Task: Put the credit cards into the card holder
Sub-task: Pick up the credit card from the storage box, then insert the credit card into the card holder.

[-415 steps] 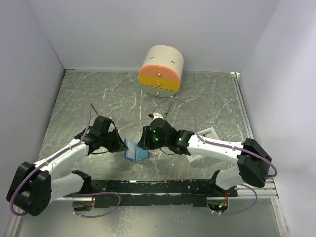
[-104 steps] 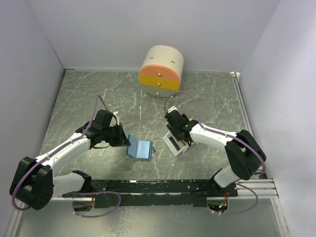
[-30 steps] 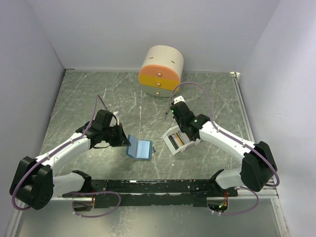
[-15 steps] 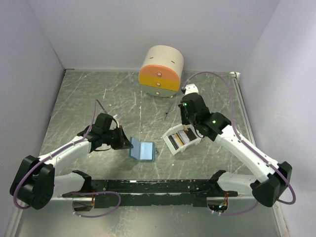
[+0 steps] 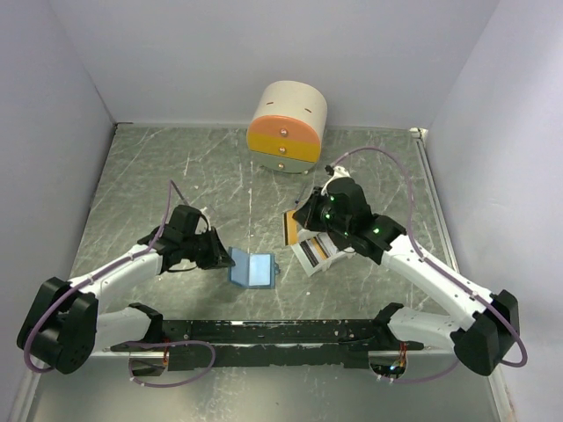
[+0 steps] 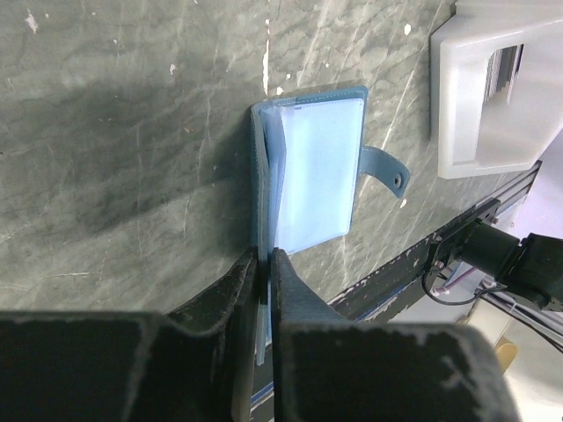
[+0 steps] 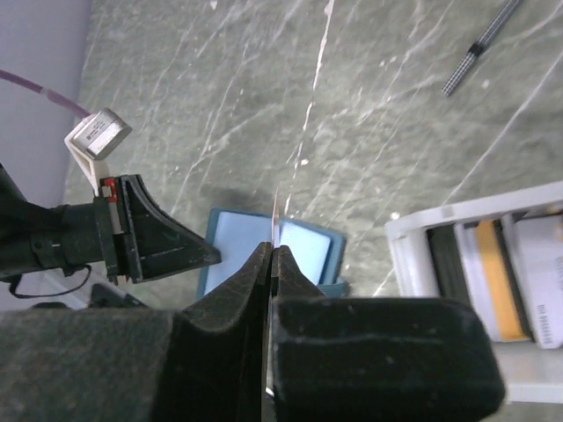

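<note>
- Since half a second ago, the right arm has swung left off the tray toward the holder, bringing a card along; the left arm and holder sit much as they did.
- Right gripper (image 7: 271, 257): fingers pressed together, clamped on the card (image 5: 291, 227).
- Card, held: orange-tan, carried on edge, broad face visible from above, a thin line from the right wrist. It hangs over bare table just left of the tray's far corner, apart from the holder.
- Left gripper (image 6: 262, 264): low at the holder's left side, fingers nearly together with the edge of the raised cover pinched in the narrow gap between them.
- Holder (image 6: 317, 171): light blue, lying open on the table between the two arms, near the black rail. One leaf lies flat with pale inner pockets upward; the other leaf stands up at the left, in the left gripper's pinch.
- Tab (image 6: 387, 171): darker blue, sticking out from the flat leaf's edge toward the tray.
- Tray (image 7: 457, 215): white, shallow, just right of the holder and not touching it.
- Cards in tray (image 7: 493, 281): side by side, one dark, one orange-tan, one whitish with print.
- Pen (image 7: 482, 44): thin, dark, lying on the table beyond the tray.
- Box (image 5: 286, 123): round, cream, with orange and yellow fronts, at the far edge, well apart from everything else.
- Table (image 5: 176, 167): grey-green with marble-like veins.
</note>
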`<state>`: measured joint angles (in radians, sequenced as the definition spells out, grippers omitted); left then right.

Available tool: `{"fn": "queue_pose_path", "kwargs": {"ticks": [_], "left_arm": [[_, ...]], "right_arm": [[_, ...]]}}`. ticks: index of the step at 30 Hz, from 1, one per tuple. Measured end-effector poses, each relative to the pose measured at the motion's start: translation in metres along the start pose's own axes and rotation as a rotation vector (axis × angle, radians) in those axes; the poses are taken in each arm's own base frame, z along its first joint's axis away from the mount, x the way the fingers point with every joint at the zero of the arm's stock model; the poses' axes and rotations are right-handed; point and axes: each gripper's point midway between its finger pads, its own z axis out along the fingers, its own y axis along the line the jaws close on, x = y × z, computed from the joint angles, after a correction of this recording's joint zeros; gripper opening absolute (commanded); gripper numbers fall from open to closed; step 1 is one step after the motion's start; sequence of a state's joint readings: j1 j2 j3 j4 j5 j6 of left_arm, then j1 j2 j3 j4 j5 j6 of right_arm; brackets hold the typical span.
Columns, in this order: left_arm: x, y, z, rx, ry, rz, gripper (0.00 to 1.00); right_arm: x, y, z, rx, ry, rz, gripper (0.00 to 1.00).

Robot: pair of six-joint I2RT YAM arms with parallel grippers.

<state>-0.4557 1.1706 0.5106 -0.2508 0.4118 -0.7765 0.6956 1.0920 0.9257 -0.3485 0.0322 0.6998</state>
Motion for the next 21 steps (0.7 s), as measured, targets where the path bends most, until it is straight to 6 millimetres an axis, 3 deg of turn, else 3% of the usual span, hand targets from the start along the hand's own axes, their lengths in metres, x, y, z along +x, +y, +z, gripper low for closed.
{"fn": "queue_pose_path", "kwargs": {"ticks": [4, 9, 15, 21], "left_arm": [[0.001, 0.001, 0.000, -0.003, -0.004, -0.003, 0.12], [0.001, 0.005, -0.001, -0.021, -0.011, -0.011, 0.21], [0.002, 0.016, -0.001, -0.071, -0.018, -0.024, 0.23], [0.004, 0.024, -0.002, -0.114, -0.022, -0.033, 0.27]], "right_arm": [[0.018, -0.001, 0.009, 0.010, 0.050, 0.121, 0.00], [0.040, 0.003, 0.022, 0.019, 0.101, 0.226, 0.00], [0.083, 0.019, 0.043, 0.024, 0.200, 0.206, 0.00], [0.114, 0.017, 0.065, 0.064, 0.255, 0.161, 0.00]]}}
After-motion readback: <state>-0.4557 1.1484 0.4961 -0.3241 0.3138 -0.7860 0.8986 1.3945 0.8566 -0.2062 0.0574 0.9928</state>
